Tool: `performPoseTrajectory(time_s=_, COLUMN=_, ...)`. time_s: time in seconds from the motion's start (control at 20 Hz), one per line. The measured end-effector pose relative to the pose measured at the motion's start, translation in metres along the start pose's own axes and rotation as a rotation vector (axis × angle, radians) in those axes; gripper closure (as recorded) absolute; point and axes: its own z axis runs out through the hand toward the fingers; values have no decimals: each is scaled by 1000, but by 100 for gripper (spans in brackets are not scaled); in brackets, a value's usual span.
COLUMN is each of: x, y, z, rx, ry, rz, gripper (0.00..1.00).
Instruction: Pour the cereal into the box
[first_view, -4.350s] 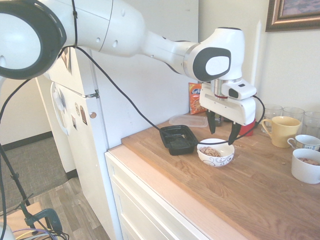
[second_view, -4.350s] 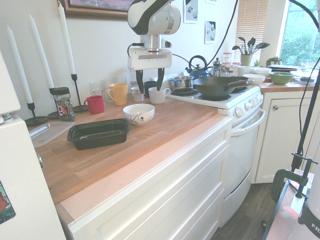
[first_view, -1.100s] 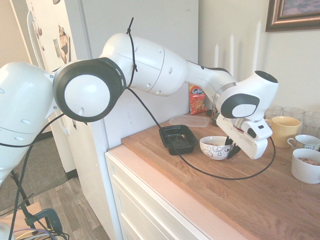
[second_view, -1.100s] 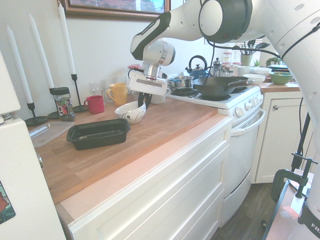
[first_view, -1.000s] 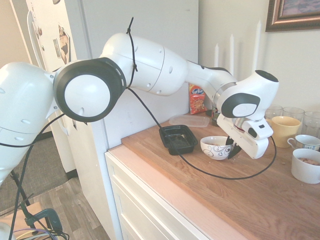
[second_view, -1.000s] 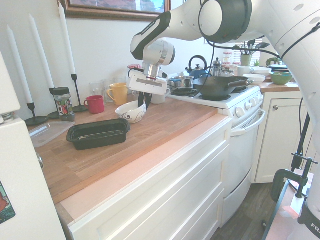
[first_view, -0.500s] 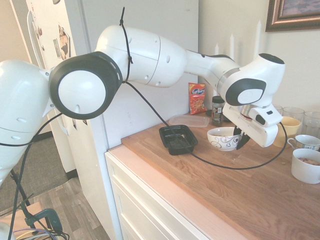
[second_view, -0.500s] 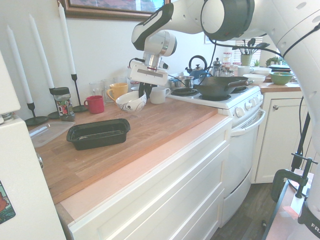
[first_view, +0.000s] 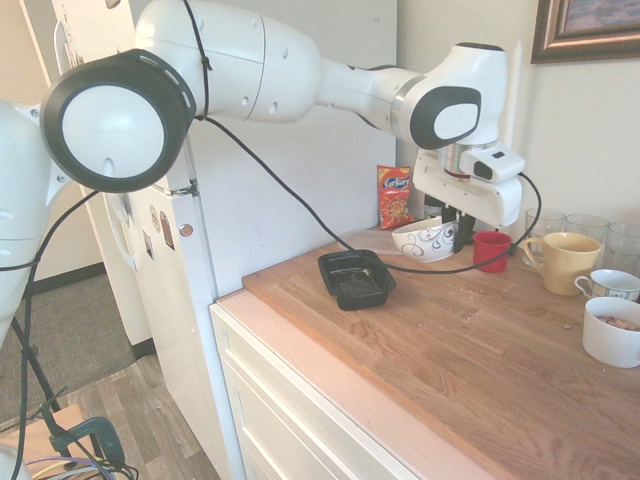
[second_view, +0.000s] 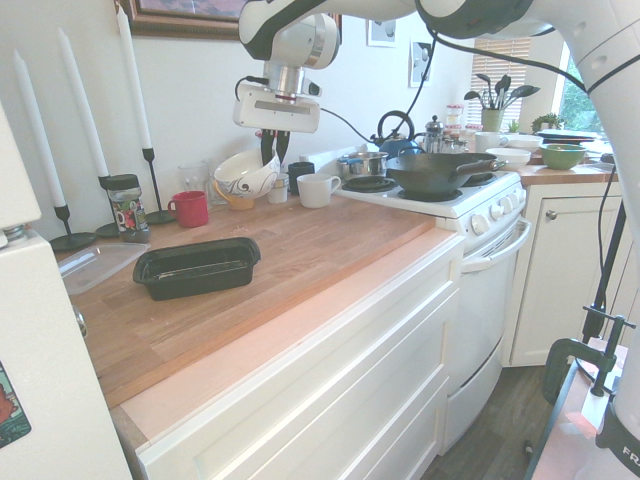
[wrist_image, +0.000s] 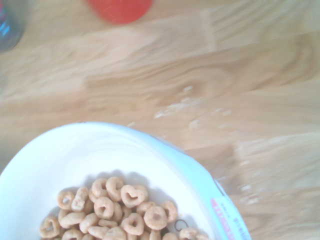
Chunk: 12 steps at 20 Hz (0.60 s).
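The cereal (wrist_image: 117, 212) is sitting in the white swirl-patterned bowl (first_view: 424, 240), which the gripper (second_view: 272, 150) is clamping by the rim, lifted clear of the wooden counter (first_view: 520, 350). The black box (first_view: 356, 278) is lying lower, toward the fridge, long axis running along the wall; mugs are crowding the kitchen's far end.

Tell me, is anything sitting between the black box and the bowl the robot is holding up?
No. In the second exterior view, only bare wooden counter lies between the black box and the lifted bowl.
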Motion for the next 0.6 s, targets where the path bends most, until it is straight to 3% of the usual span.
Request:
performPoseTrajectory(time_s=0.3, x=-81, y=-33, z=18, rx=-55, ry=54, rz=-32, gripper=100)
performPoseTrajectory(time_s=0.6, x=-119, y=-37, z=26, rx=-100, ry=152, rz=-36, gripper=100)
